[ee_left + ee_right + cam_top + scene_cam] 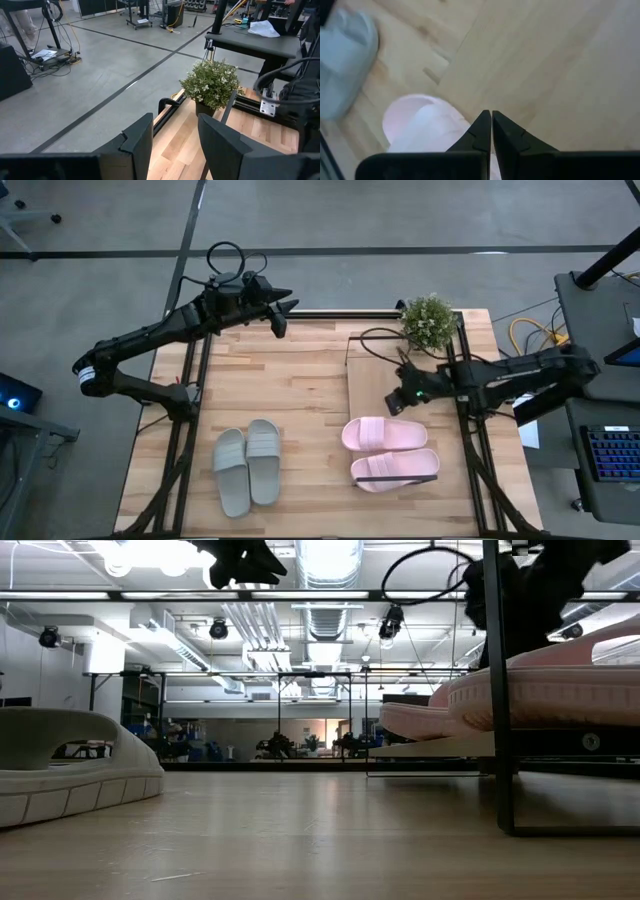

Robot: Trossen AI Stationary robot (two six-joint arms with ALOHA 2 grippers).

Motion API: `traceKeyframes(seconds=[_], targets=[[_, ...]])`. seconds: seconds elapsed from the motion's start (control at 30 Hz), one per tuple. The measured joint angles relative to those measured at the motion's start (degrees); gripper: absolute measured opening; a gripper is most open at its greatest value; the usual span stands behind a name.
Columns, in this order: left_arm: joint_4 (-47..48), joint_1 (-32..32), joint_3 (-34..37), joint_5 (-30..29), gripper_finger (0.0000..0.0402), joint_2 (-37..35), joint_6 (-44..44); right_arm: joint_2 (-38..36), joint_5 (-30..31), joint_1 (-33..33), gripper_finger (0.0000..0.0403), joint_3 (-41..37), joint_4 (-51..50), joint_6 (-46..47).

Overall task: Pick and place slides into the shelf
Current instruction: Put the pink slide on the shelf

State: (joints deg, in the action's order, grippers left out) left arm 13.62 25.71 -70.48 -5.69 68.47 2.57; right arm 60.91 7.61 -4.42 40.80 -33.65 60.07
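The pale pink pair (385,450) lies side by side on the near end of the shelf (390,365), soles down; in the low view the pink slides (560,690) sit raised behind the shelf's black frame (497,690). The grey-green pair (247,465) rests on the tabletop near the left, soles down. My right gripper (392,404) hovers shut over the shelf board just beyond the pink pair; its wrist view shows the gripper (491,116) over a pink slide (420,125). My left gripper (283,320) is open and raised at the far left edge.
A small potted plant (428,320) stands at the table's far right corner by the shelf's far end. Cables loop near both arms' grippers. Bare wood lies between the two pairs and on the shelf's far half (545,65).
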Motion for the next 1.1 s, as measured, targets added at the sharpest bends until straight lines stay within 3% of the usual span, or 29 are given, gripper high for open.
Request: traceKeyframes(seconds=[0.2,0.47,0.73,1.1], targets=[[0.5,0.0,0.0,0.0,0.0141,0.0,0.0,5.1,-9.6,3.7,0.0008,1.7,0.1,-10.5],[0.5,0.0,0.0,-0.2,0.0141,0.0,0.0,11.6,-13.1,3.7,0.0008,2.8,6.1,-16.5],[0.8,0.0,0.0,-0.2,0.0141,0.0,0.0,16.2,-14.3,3.7,0.0008,2.8,6.0,-21.7],[1.0,0.0,0.0,-0.2,0.0141,0.0,0.1,15.6,-16.8,3.2,0.0008,2.7,7.2,-20.6]])
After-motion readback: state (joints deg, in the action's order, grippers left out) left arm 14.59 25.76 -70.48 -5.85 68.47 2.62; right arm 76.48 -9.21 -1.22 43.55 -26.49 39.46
